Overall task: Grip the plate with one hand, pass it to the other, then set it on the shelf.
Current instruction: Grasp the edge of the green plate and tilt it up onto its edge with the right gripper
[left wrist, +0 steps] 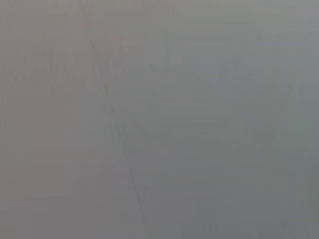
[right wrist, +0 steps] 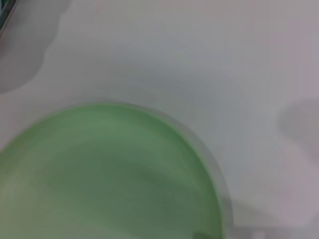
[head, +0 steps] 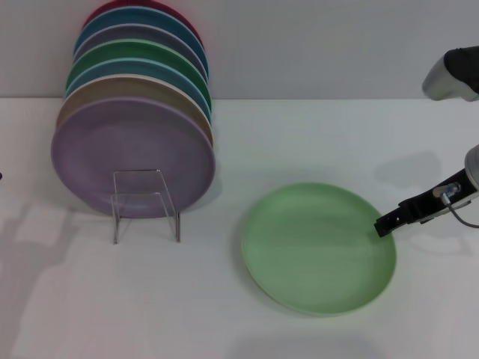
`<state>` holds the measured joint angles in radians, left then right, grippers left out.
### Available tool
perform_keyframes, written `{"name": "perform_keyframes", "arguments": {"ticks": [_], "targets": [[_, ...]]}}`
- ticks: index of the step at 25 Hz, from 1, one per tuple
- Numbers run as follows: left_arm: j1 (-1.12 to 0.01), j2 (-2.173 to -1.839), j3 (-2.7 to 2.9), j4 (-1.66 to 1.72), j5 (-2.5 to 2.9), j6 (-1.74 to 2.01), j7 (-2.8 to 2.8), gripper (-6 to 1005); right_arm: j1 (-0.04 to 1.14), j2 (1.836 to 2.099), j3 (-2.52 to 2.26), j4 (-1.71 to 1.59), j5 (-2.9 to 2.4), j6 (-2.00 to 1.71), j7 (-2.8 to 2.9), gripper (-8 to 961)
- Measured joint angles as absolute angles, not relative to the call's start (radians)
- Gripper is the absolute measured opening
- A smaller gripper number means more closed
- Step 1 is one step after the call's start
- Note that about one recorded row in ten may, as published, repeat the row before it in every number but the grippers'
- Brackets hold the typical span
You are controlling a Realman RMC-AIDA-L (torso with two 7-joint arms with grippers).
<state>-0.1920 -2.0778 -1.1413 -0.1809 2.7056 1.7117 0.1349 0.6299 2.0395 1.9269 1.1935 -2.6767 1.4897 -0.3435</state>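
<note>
Coloured plates, seemingly leaning, white table

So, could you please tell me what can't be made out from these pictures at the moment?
- Left gripper: in no view; the left wrist view shows only a blank grey surface.
- Right gripper: the head view shows a dark tip at the plate's rim, but not whether it touches or grips it.
- Plate: part of it is cut off by the right wrist view's edge.
- Rear plates: mostly hidden behind the lilac plate, head view.
</note>
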Motion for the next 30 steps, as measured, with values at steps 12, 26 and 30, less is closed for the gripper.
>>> {"name": "perform_keyframes", "arguments": {"ticks": [12, 26, 30], "targets": [[-0.192, -2.077, -1.141, -0.181, 2.709, 1.712, 0.135, 784, 0.665, 2.045, 1.891, 1.102, -2.674, 1.44, -0.351, 830], [-0.186, -2.077, -1.132, -0.181, 2.709, 1.717, 0.135, 785, 0.677, 2.049, 1.881, 1.066, -2.676, 1.428, -0.353, 827], [-0.186, -2.077, -1.131, -0.181, 2.709, 1.718, 0.135, 785, 0.676, 2.048, 1.882, 1.062, -2.677, 1.426, -0.354, 827]]}}
